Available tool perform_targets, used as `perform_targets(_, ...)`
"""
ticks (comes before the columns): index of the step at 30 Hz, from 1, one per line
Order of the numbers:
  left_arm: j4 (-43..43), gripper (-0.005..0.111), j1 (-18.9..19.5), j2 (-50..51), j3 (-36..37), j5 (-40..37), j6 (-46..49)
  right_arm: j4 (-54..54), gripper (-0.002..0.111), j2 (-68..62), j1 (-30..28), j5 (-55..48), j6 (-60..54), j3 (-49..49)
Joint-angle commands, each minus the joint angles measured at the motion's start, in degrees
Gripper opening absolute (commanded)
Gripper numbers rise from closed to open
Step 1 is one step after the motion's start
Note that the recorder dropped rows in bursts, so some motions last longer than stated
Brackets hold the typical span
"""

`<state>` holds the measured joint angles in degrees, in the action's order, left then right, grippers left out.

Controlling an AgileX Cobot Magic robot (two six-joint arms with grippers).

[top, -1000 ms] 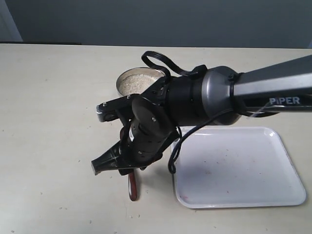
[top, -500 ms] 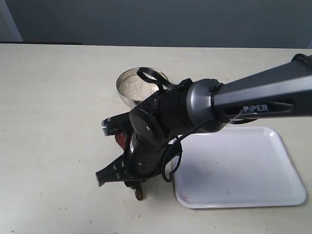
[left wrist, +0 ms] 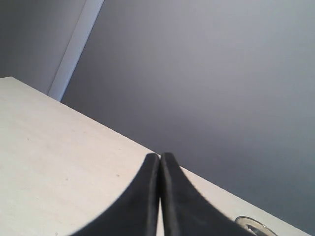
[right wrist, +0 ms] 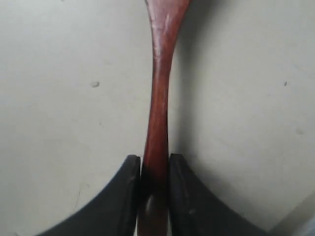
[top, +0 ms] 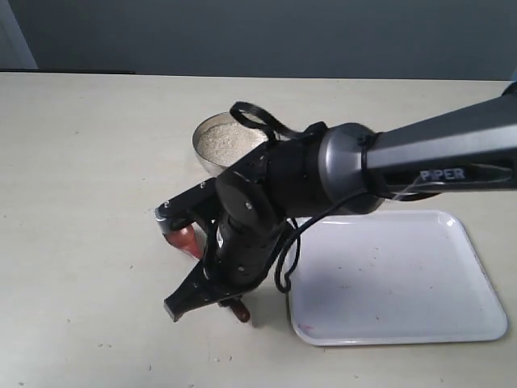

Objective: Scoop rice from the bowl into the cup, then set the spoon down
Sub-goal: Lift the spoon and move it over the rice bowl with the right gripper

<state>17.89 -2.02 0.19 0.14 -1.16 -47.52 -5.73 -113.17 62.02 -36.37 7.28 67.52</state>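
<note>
The right arm (top: 436, 153) is showing a grey metallic tube lettered PIPER in white, widening into a bulbous black wrist (top: 250, 210) dotted with small screws. A black cable (top: 258, 117) is looping over it. The right fingers (right wrist: 125, 196) and left fingers (left wrist: 142, 196) are looking matte black and tapered.

A single brand word on the right arm (top: 452, 149)
In the exterior view, white capitals (top: 443, 174) reading "PIPER" stood on the dark grey forearm tube of that arm, near the right edge of the picture and slanting along with the tube. The letters were small and a little soft, so the second one looked like an I but was hard to make sure of. The two wrist views carried no legible text
</note>
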Motion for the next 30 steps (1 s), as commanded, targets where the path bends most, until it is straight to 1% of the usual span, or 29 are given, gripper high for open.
perform_targets(1,0.21,0.0,0.17,-0.19,-0.14,0.72,0.06,6.12,-0.001,6.05,-0.22,-0.76,-5.98,0.19)
perform_targets(4,0.21,0.0,0.17,-0.19,-0.14,0.72,0.06,15.24,-0.001,9.19,-0.22,-4.28,-5.96,2.35)
perform_targets(6,0.21,0.0,0.17,-0.19,-0.14,0.72,0.06,23.38,-0.001,9.67,-0.22,-10.05,-5.96,5.74)
perform_targets(10,0.21,0.0,0.17,-0.19,-0.14,0.72,0.06,35.33,-0.001,8.91,-0.22,-20.6,-6.39,13.12)
perform_targets(12,0.21,0.0,0.17,-0.19,-0.14,0.72,0.06,40.02,-0.001,7.8,-0.45,-24.88,-8.76,16.89)
perform_targets(18,0.21,0.0,0.17,-0.19,-0.14,0.72,0.06,44.28,-0.001,2.06,-3.36,-33.59,-17.1,25.55)
perform_targets(23,0.21,0.0,0.17,-0.19,-0.14,0.72,0.06,45.5,-0.001,-2.34,-6.62,-33.59,-19.03,26.82)
perform_targets(30,0.21,0.0,0.17,-0.19,-0.14,0.72,0.06,48.26,-0.001,-7.23,-7.38,-32.27,-19.17,26.82)
